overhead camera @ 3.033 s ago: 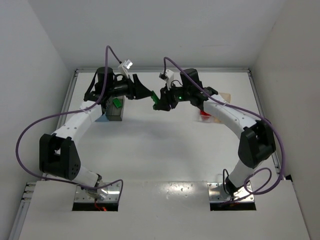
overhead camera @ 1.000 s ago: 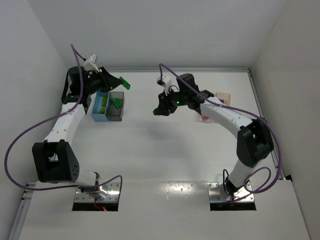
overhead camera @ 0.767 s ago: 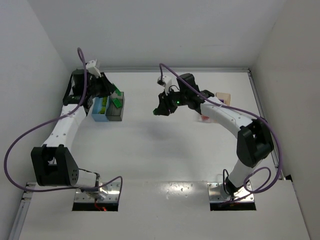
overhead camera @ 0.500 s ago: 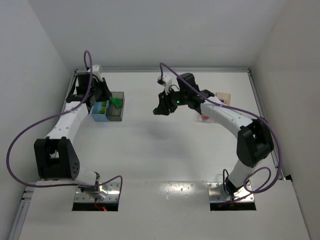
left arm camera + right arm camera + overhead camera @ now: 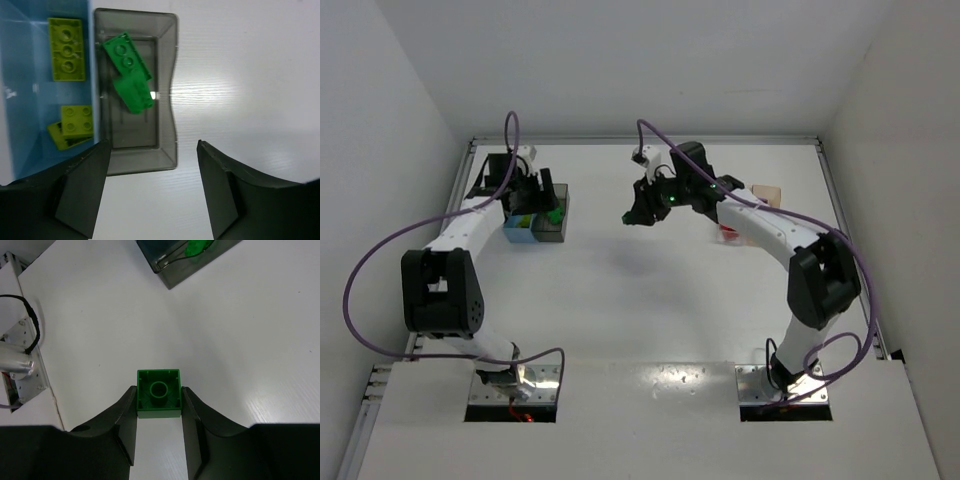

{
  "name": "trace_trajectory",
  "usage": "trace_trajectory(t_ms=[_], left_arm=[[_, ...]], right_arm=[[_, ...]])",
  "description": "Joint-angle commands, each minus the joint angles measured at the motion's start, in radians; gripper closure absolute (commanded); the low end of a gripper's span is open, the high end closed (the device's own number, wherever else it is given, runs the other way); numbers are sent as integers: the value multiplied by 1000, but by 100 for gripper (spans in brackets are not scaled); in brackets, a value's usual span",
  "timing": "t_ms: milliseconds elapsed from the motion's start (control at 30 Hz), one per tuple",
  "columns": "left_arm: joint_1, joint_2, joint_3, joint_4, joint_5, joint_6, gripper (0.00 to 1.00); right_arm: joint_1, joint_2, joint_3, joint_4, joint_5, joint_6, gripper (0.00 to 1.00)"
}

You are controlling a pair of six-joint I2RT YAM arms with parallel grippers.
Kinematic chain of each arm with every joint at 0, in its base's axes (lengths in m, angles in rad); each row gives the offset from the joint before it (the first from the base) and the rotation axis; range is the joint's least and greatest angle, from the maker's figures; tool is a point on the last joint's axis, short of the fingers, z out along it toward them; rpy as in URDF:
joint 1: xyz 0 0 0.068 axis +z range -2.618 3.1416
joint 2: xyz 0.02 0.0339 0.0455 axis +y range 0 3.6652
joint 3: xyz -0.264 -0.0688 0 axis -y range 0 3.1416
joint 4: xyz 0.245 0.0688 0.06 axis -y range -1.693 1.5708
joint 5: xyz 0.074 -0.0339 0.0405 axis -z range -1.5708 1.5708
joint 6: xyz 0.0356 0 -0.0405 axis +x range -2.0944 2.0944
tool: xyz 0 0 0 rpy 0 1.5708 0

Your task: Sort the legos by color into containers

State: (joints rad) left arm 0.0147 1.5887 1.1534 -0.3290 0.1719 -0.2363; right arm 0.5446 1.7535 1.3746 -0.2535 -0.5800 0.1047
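My left gripper [image 5: 152,187] hangs open above the near end of the dark grey container [image 5: 167,125], with nothing between its fingers. Two green legos [image 5: 127,55] [image 5: 134,92] lie inside that bin. Beside it, the light blue container [image 5: 30,100] holds yellow-green legos [image 5: 66,48]. From above, the left gripper [image 5: 540,198] sits over the grey bin [image 5: 555,230] and the blue bin [image 5: 517,232]. My right gripper [image 5: 159,390] is shut on a square green lego [image 5: 159,400], held hollow underside up above the table mid-back [image 5: 634,216].
A tan container [image 5: 767,192] stands at the back right, and in front of it a clear one with a red brick [image 5: 730,233]. The grey bin's corner [image 5: 172,275] shows at the top of the right wrist view. Side walls enclose the table.
The left arm swung its green brick over the grey bin and opened; the brick now lies inside. The right arm has held still with its green brick.
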Motion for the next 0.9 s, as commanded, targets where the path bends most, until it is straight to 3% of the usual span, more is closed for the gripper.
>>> trace_trajectory(t_ms=[0,100,233,433,600,700,867], left_arm=[[39,-39,-17,50,150,-6,24],[112,-190,-90,207,309,-99,24],[203,-350,-86,355,389,-227,23],[359,-371,18,196,437,-218,20],[474,-389,5,113,518,-183,20],[488,-389,-6,81,555,-158,20],[499,-378,-15,61,564,-129,18]], right_arm=[[-6,27,72,69,-15,44,90],[15,69,125,100,-29,84,90],[54,203,277,152,-29,170,90],[142,420,516,238,-23,305,90],[187,639,690,307,57,337,90],[196,701,745,329,92,328,90],[196,800,787,365,134,319,78]])
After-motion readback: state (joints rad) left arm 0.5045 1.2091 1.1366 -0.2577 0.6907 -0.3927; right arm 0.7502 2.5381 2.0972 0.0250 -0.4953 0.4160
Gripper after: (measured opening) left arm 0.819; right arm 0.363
